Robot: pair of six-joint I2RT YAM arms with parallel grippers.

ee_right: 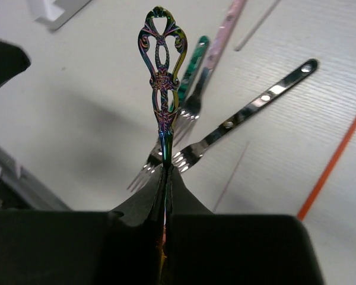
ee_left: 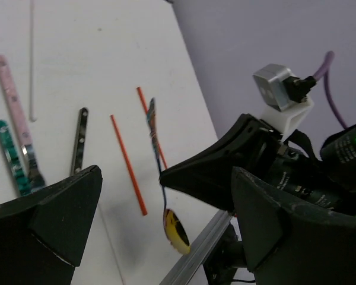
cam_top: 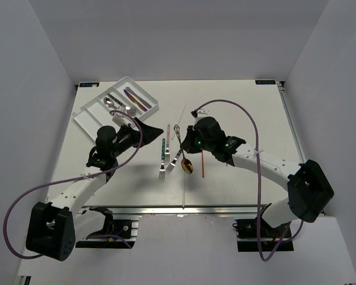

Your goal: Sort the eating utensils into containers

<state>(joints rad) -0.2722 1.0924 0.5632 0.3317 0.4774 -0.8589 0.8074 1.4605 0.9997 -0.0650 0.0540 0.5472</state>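
Risk: swivel or slip | right gripper (ee_right: 165, 178) pinches stem of iridescent rainbow spoon with ornate handle and gold-red bowl (ee_right: 162, 77), midway between table (cam_top: 237, 101) side edges — narrow hold, heavy bowl | left gripper (cam_top: 141, 126) spread wide between spoon and white plastic cutlery tray (cam_top: 83, 113) near far-left corner — possible clash.
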